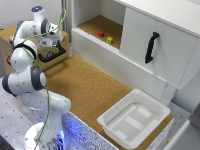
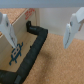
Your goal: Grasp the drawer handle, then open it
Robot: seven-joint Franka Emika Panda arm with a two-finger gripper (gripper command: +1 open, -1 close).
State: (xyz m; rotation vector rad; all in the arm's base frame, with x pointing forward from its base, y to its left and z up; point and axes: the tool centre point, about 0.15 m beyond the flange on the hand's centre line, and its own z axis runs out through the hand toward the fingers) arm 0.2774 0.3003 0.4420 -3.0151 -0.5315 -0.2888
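In the exterior view, the white robot arm (image 1: 27, 75) stands at the exterior view's left on a perforated base, bent over toward a low wooden box at the upper left. Its end effector (image 1: 51, 48) hangs just above the drawer handle (image 1: 52, 56), a short black curved bar lying horizontally on the brown front of the drawer (image 1: 54, 62). From here it is too small to tell whether the fingers touch the bar. A cork tabletop (image 1: 90, 87) runs from the box toward the lower right, where a white plastic tray (image 1: 134, 119) sits. Behind it is a white cabinet with an open shelf holding a red block (image 1: 101, 34) and a yellow block (image 1: 110, 40). The white door (image 1: 157, 47) beside them carries a longer upright black handle (image 1: 151, 47).

In the wrist view, the two pale fingers (image 2: 7, 30) of the end effector are spread wide, one on each side of the picture, with nothing between them gripped. The drawer handle (image 2: 35, 47) lies in the gap, running diagonally across the brown wooden panel (image 2: 12, 52), close to the fingertips but clear of both.
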